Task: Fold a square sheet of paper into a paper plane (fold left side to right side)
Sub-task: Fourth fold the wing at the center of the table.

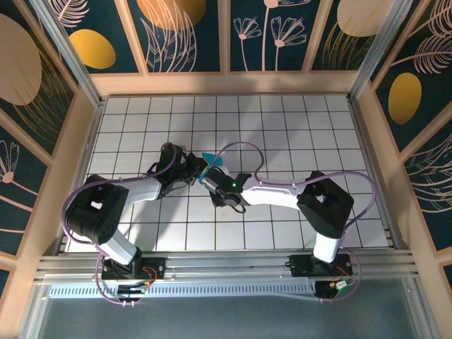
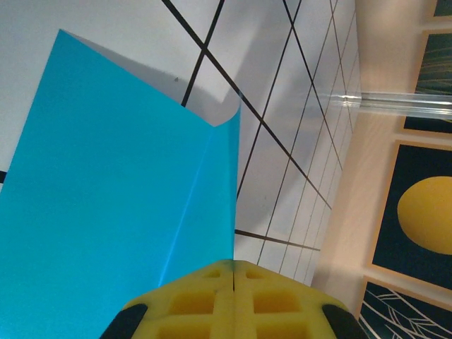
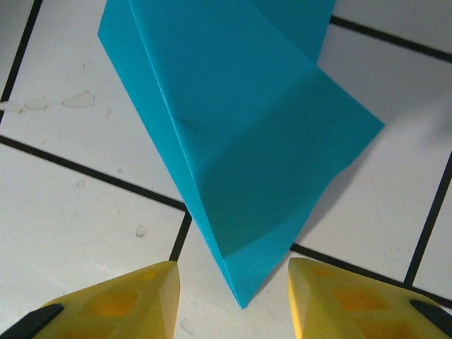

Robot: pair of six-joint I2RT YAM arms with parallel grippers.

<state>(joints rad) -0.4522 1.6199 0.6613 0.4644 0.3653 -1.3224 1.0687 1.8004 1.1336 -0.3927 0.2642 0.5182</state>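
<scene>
Paper (image 3: 240, 141) (creased), pinched by left gripper (image 2: 233, 275), pokes into parted right gripper (image 3: 233, 282).

Overhead, the arms (image 1: 236, 189) hide most of the paper (image 1: 210, 159); one blue tip shows, too small to read its folds. The left wrist view cuts it off at left, and it seems to vanish between the left gripper's (image 2: 233, 277) pads (image 2: 191, 305).
</scene>
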